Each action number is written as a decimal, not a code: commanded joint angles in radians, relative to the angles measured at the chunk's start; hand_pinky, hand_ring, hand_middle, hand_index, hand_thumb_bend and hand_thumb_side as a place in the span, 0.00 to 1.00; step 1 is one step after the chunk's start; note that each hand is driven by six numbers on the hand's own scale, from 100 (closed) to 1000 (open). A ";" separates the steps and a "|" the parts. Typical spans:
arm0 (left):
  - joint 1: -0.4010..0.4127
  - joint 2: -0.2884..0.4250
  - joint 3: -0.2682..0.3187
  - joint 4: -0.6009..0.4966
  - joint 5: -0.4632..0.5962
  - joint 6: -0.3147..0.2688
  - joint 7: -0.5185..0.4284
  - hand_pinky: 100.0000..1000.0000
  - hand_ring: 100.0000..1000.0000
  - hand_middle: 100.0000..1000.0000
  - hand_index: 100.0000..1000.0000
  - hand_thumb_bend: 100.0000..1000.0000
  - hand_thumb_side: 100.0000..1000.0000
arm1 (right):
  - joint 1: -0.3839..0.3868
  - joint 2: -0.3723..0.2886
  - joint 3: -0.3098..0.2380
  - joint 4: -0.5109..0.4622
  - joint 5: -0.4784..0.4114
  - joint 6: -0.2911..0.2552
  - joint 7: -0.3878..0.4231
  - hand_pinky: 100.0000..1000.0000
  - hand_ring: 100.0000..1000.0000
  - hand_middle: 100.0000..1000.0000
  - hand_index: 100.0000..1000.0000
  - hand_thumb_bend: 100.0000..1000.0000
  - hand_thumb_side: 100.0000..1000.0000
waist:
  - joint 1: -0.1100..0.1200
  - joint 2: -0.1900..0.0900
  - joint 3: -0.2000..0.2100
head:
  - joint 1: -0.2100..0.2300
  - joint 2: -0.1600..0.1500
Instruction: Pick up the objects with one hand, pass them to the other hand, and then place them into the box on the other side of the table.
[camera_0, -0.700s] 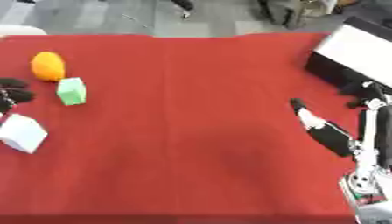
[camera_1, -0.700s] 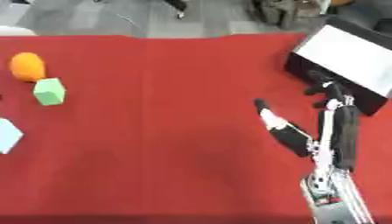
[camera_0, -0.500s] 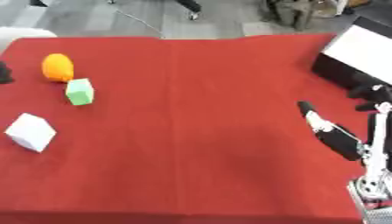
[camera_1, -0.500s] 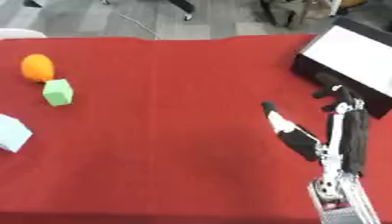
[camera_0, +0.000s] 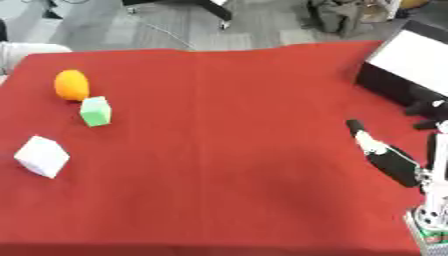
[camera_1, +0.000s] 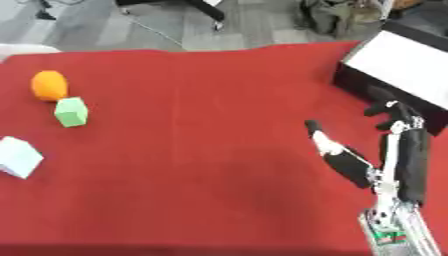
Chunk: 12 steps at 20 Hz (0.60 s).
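**A:** While nothing is held yet, where does the right hand (camera_1: 389, 150) stand?

**B:** Low at the desk's right side, fingers bent and half open, empty, thumb angled toward the centre. Just beyond it sits the box (camera_1: 404, 65), black-walled with a pale flat top face, at the far right edge.

**A:** And the left hand?

**B:** It shows in neither view. The objects lie well apart from the right hand, on the far left: an orange rounded fruit (camera_0: 72, 85), smooth-looking; a green block (camera_0: 95, 111) just beside it; and a white cube (camera_0: 41, 156) nearer the front edge.

**A:** So which step is this?

**B:** Judging by the layout, the very first: no pickup begun. The next move calls for the left hand to come in and close on one object, then carry it toward the middle for the handover.

**A:** Surfaces?

**B:** Red cloth (camera_0: 227, 150) covers the desk, matte. The blocks look hard and flat-faced, though possibly foam; I can't tell.
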<state>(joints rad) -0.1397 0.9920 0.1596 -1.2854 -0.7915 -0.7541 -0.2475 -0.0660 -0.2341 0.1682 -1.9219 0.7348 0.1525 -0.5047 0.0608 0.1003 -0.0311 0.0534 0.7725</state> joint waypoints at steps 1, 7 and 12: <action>-0.049 0.053 -0.051 0.099 -0.130 -0.043 0.049 0.78 0.73 0.72 0.84 0.73 0.31 | -0.006 -0.018 0.003 -0.011 0.003 -0.006 0.004 0.46 0.67 0.44 0.76 0.62 0.43 | 0.002 -0.012 -0.003 | -0.001 -0.003; -0.177 -0.015 -0.101 0.260 -0.252 -0.057 0.116 0.77 0.72 0.71 0.84 0.64 0.26 | -0.005 -0.017 0.006 -0.013 -0.001 -0.006 0.008 0.46 0.67 0.44 0.76 0.62 0.43 | -0.003 -0.014 -0.011 | -0.006 -0.003; -0.271 -0.072 -0.116 0.350 -0.317 -0.070 0.144 0.77 0.72 0.71 0.83 0.61 0.26 | -0.007 -0.016 0.009 -0.013 -0.003 -0.009 0.011 0.46 0.67 0.44 0.76 0.62 0.43 | -0.006 -0.015 -0.014 | 0.000 -0.003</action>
<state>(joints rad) -0.3948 0.8971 0.0420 -0.9486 -1.0927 -0.8198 -0.1123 -0.0646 -0.2342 0.1751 -1.9218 0.7344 0.1455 -0.4967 0.0539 0.0993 -0.0445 0.0513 0.7725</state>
